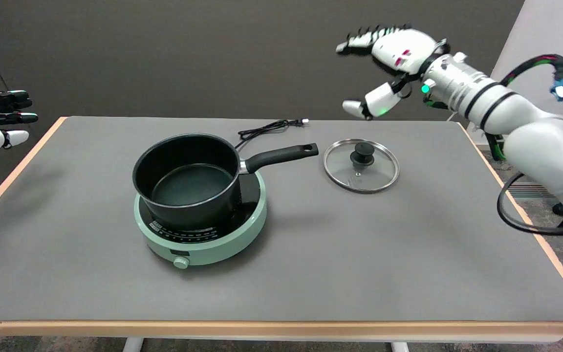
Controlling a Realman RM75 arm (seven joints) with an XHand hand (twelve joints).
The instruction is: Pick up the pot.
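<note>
**Pot on the burner, right hand aloft and empty**

The black non-stick pot (187,181) with a long black handle (281,155) sits upright on the round mint-green electric hotplate (201,234), a little left of the middle of the grey-topped desk (359,264) with its pale wooden edging. The handle points toward 3 o'clock, tilting slightly up toward 2, and its tip reaches past the hotplate's rim. The pot is uncovered and its dark inside shows nothing in it.

At 3 o'clock from the pot, just beyond the handle's tip but not touching it, the round glass lid (361,165) with a metal rim and a black knob lies flat on the desk, knob upward. A black power cord (267,128) lies on the desk at 1 o'clock from the pot, its plug end toward the far edge.

The white-and-black right hand (384,66) hangs in the air at about 1 o'clock from the lid, above the desk's far edge and well apart from the pot. Its fingers (359,41) are released: they stretch toward 9 o'clock with the thumb spread below them, grasping nothing. A small green light glows at the wrist.

The hotplate's front knob (181,262) faces 6 o'clock.
</note>
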